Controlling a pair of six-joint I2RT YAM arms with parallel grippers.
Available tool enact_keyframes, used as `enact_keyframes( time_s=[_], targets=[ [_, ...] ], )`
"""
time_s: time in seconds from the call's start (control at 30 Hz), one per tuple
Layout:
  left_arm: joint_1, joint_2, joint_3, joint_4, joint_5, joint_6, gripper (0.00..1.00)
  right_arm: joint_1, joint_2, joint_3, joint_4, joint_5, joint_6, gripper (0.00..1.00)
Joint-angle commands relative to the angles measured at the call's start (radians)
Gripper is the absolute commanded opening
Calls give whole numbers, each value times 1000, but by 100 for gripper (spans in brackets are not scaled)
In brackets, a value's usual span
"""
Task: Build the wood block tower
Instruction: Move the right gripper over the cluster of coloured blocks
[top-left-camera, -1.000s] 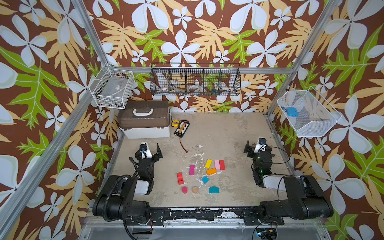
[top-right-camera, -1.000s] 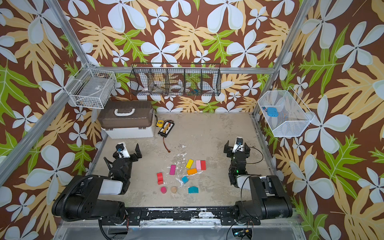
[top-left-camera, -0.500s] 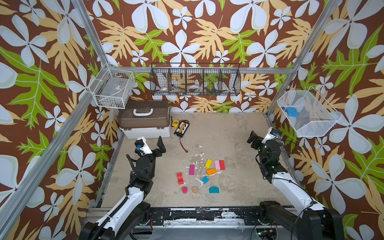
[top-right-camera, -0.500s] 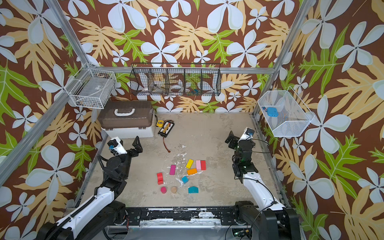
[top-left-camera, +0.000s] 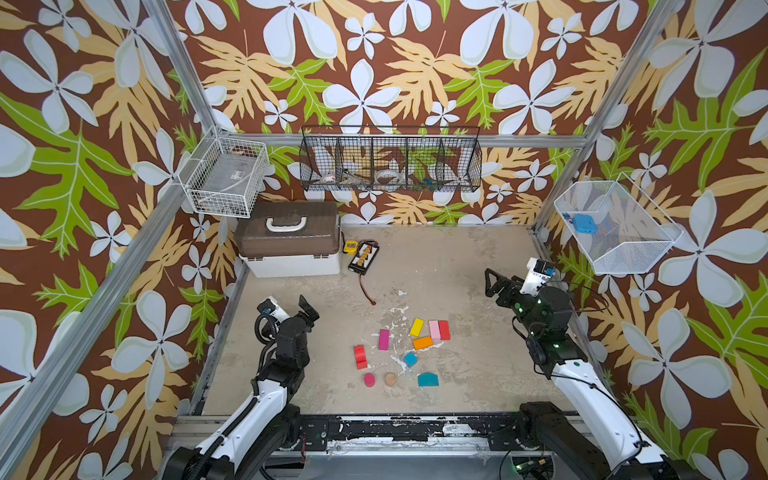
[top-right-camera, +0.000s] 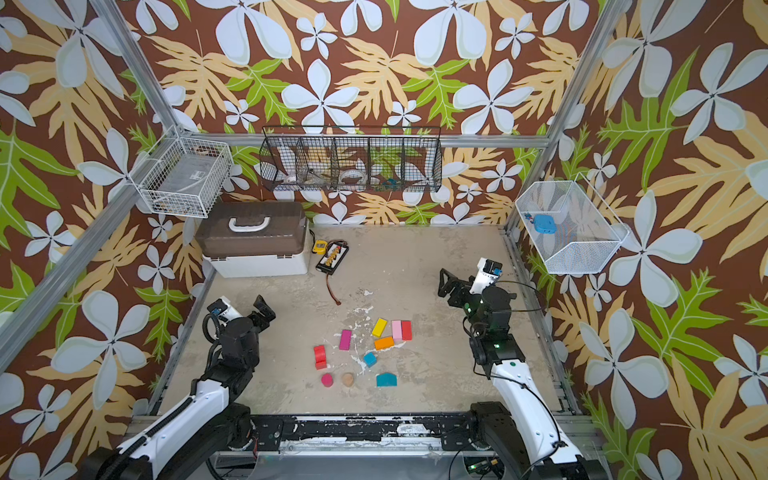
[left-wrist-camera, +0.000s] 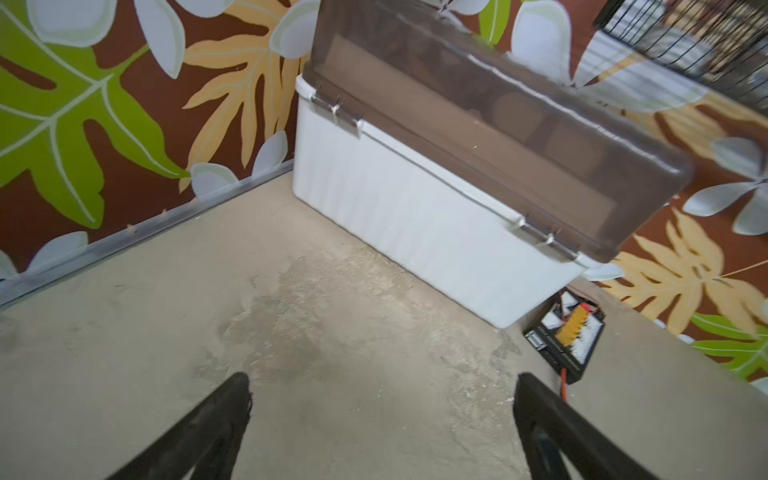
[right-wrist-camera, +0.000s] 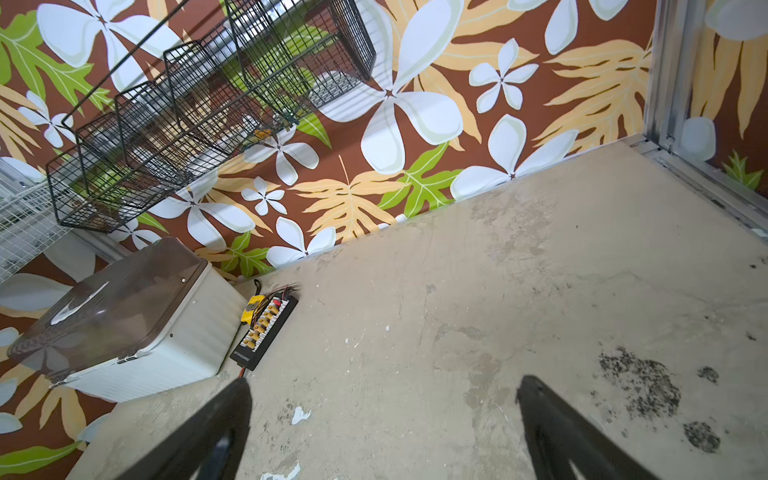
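The wood blocks lie loose and flat on the floor in both top views, with no tower standing. Among them are a yellow brick (top-left-camera: 417, 326), pink (top-left-camera: 434, 329) and red (top-left-camera: 444, 329) bricks side by side, an orange brick (top-right-camera: 383, 343), a magenta brick (top-left-camera: 384, 339), a blue cube (top-left-camera: 410, 358), a teal house piece (top-left-camera: 428, 379) and a tan cylinder (top-left-camera: 390, 378). My left gripper (top-left-camera: 301, 309) (left-wrist-camera: 382, 382) hangs open and empty, left of the blocks. My right gripper (top-left-camera: 496, 284) (right-wrist-camera: 384, 384) is open and empty, to their back right. Neither wrist view shows any block.
A white box with a brown lid (top-left-camera: 291, 245) stands at the back left. Beside it lie a black connector board (top-left-camera: 363, 257) with an orange wire and a yellow tape measure (top-left-camera: 350, 246). Wire baskets hang on the back wall (top-left-camera: 390, 160) and both side walls.
Both arms have unfolded from a low tucked pose and my right gripper has lifted and shifted slightly toward the back, while my left has stayed level and shifted slightly toward the front. The blocks have not moved.
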Motion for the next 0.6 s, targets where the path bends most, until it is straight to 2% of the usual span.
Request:
enact_keyframes(
  time_s=[0.0,0.07,0.1,0.2,0.27,0.3,0.43,0.57],
  targets=[
    [5,53,38,-1,-34,-29,100,1,22,42,-109,-61,56,100],
    [5,97,68,-7,-30,-27,100,15,64,46,-114,-167,106,99],
    [6,117,80,-12,-26,-24,100,37,77,37,-96,-184,131,95],
    [5,153,109,-30,-22,-22,99,196,88,45,-161,-14,160,85],
    [5,153,109,-26,-17,-19,99,315,96,88,-246,108,161,69],
    [5,147,105,-24,-17,-19,99,364,98,102,-277,142,169,66],
    [6,114,81,-10,-17,-22,100,559,87,97,-347,297,200,63],
    [5,84,62,1,-19,-22,100,657,97,52,-377,396,224,62]
  ],
)
